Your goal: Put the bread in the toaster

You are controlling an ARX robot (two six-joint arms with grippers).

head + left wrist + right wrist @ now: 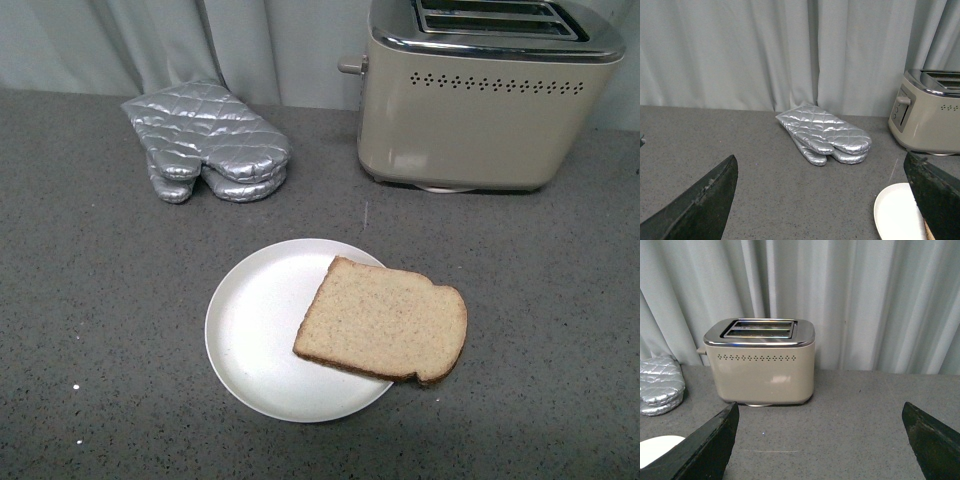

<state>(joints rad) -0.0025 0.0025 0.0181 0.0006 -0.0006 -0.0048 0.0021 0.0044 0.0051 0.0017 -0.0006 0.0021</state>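
A slice of light brown bread (385,322) lies flat on a white plate (250,330), hanging over the plate's right rim. The beige toaster (480,105) with a chrome top and two empty slots stands at the back right; it also shows in the right wrist view (761,365) and the left wrist view (932,117). Neither arm shows in the front view. My left gripper (822,200) is open and empty above the counter, left of the plate (897,215). My right gripper (822,440) is open and empty, facing the toaster from a distance.
A pair of silver quilted oven mitts (208,142) lies at the back left, also in the left wrist view (827,134). A grey curtain (200,40) hangs behind the grey speckled counter (100,300).
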